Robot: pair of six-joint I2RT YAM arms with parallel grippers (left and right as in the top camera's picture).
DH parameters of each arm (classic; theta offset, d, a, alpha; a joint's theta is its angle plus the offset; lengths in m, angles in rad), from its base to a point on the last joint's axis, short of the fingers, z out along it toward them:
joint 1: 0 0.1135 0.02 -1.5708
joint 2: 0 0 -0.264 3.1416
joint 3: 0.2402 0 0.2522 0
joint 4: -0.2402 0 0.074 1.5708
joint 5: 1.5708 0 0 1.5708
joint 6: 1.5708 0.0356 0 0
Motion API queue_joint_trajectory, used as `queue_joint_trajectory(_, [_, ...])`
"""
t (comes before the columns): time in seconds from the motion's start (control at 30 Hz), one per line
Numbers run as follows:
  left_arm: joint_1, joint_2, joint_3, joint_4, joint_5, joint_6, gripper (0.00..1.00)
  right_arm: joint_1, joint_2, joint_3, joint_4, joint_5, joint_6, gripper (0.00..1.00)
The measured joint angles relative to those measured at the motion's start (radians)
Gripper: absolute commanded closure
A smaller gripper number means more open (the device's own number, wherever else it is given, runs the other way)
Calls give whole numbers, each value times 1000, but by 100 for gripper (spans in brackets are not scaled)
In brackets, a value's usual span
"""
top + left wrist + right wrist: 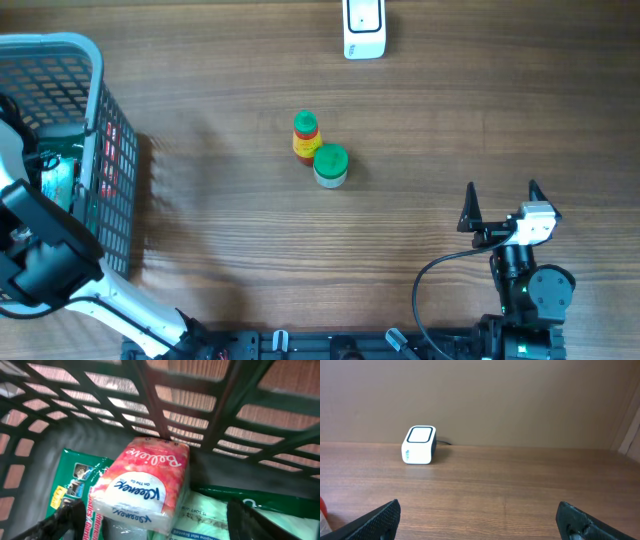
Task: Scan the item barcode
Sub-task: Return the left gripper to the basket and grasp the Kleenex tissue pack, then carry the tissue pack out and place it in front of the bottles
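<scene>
A pink-and-white Kleenex tissue pack (145, 485) lies label-up in the basket (60, 45) at the table's nine o'clock side, propped on a green packet (75, 485), with its far end against the mesh wall. The scanner (364, 28), a small white box, stands at twelve o'clock, well apart.

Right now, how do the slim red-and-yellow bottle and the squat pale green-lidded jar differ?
The red-and-yellow bottle has a small green cap; the pale jar has a broad green lid. The bottle stands nearer the white scanner box, the jar farther. Both seem upright, side by side.
</scene>
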Motion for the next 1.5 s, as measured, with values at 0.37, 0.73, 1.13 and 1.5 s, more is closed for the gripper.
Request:
queue_joint_trajectory(0.37, [1, 66, 0, -4, -14, -3, 96, 0, 0, 0, 0, 0, 0, 0])
queue_joint_trajectory(0.73, [1, 35, -1, -22, -9, -2, 96, 0, 0, 0, 0, 0, 0, 0])
queue_joint_trajectory(1.13, [2, -480, 11, -28, 256, -10, 96, 0, 0, 0, 0, 0, 0, 0])
queue_joint_trajectory(1.5, [-219, -810, 11, -61, 586, -26, 96, 0, 0, 0, 0, 0, 0, 0])
